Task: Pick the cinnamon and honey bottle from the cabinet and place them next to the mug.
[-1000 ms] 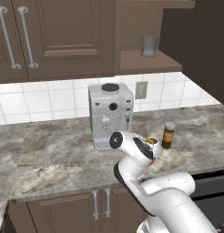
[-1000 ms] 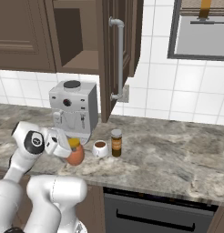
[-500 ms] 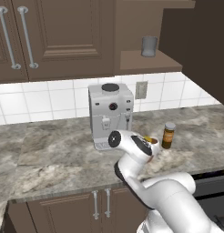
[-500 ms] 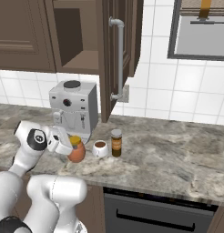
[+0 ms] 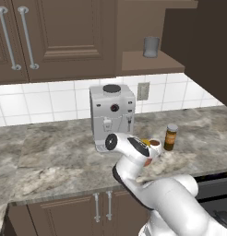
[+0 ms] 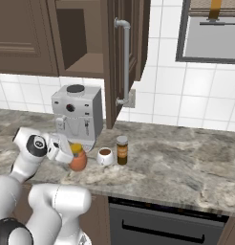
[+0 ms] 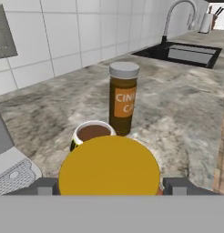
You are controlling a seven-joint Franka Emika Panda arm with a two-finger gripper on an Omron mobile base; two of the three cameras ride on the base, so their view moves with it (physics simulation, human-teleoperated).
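Marbled grey stone makes up the surface (image 6: 186,167), backed by white tile, with the dark wooden cabinet (image 6: 67,43) above, its door swung open on a long silver handle and its niche bare but for a grey cup, which suggests both jars are already out. Against the wall stands a boxy silver coffee machine (image 6: 77,115), taken here as the landmark. Just in front of it, at its right corner, the end effector (image 6: 69,155) holds the honey bottle (image 6: 78,160), a squat rounded orange jar with a broad yellow lid, its fingers spread to either side of the jar and pinching it, low over or on the stone. Right of the machine stands the cinnamon (image 6: 122,150), a slim brown cylinder with a grey lid, upright beside the mug (image 6: 105,156), a small white cup of dark liquid. The honey bottle sits just left of the mug, so it looks about ready for release.
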